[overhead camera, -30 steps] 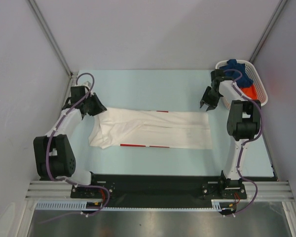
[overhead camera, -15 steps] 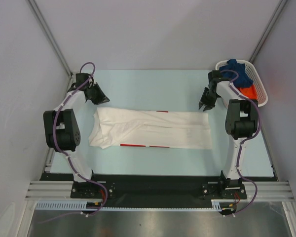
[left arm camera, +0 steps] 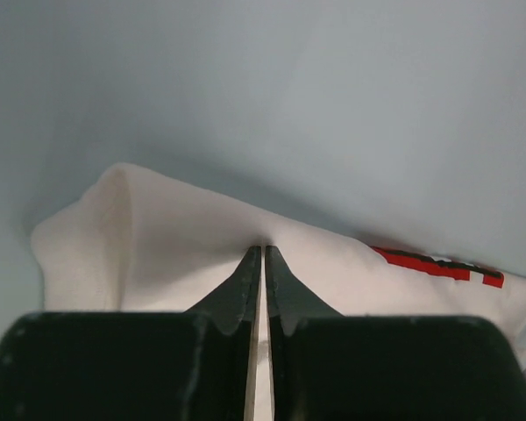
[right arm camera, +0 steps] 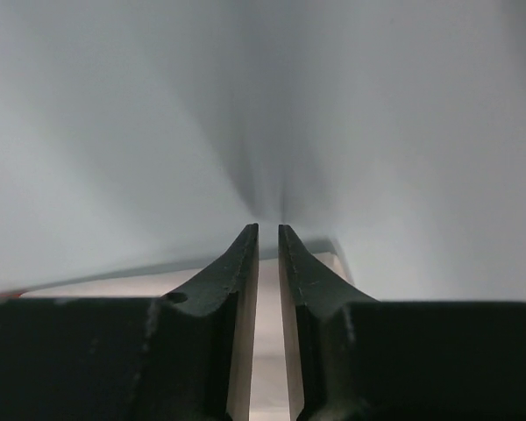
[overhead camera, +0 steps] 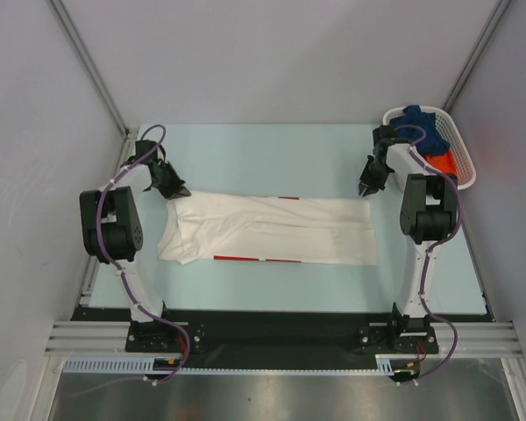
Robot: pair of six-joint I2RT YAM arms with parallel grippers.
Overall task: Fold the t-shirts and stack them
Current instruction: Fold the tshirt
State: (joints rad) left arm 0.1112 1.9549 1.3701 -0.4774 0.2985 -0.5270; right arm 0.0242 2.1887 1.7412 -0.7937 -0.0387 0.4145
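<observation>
Both arms have come down to the far corners of the white t-shirt [overhead camera: 272,230], a long folded strip lying mid-table [overhead camera: 272,149]. The left gripper [left arm camera: 263,252] has shut just above the cloth. The right gripper [right arm camera: 268,228] has narrowed over its corner, grip unconfirmed. The next fold looks imminent.

i see plain grey walls [overhead camera: 272,53] boxing in a pale blue tabletop [overhead camera: 272,149], evenly and softly lit.

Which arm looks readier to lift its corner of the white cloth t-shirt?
Neither clearly: the left hand is shut just above the far left corner of the white cloth t-shirt, cloth lying smooth under the tips. The right hand at the far right corner shows a gap between its fingers.
</observation>
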